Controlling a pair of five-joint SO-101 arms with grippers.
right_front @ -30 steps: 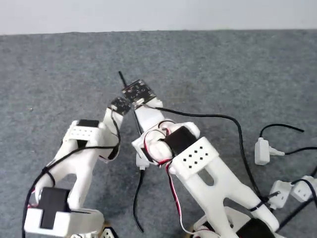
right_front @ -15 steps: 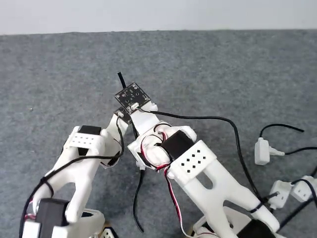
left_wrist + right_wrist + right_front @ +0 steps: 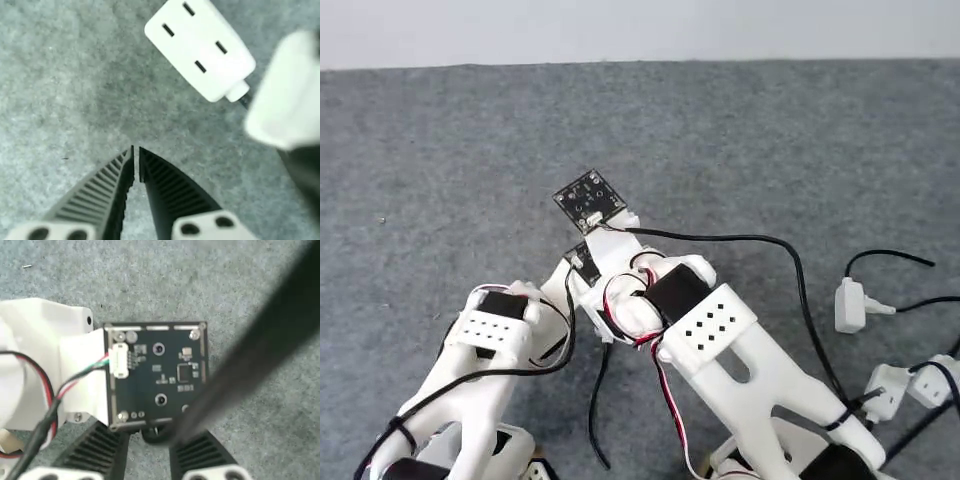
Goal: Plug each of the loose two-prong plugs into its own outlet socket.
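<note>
Hovering over the grey carpet [image 3: 440, 150], the left gripper [image 3: 136, 150] has its fingers nearly together and empty, near the white outlet socket [image 3: 200, 47]. The right gripper [image 3: 150, 437] pinches a black cord [image 3: 240, 345] narrowly. By the right edge lie white outlet sockets with plugs [image 3: 848, 305] in them.

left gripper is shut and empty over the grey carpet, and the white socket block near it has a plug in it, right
No: the white socket block has no plug in it; the left wrist view shows all four slots empty. The left gripper is shut and empty over the grey carpet.
</note>
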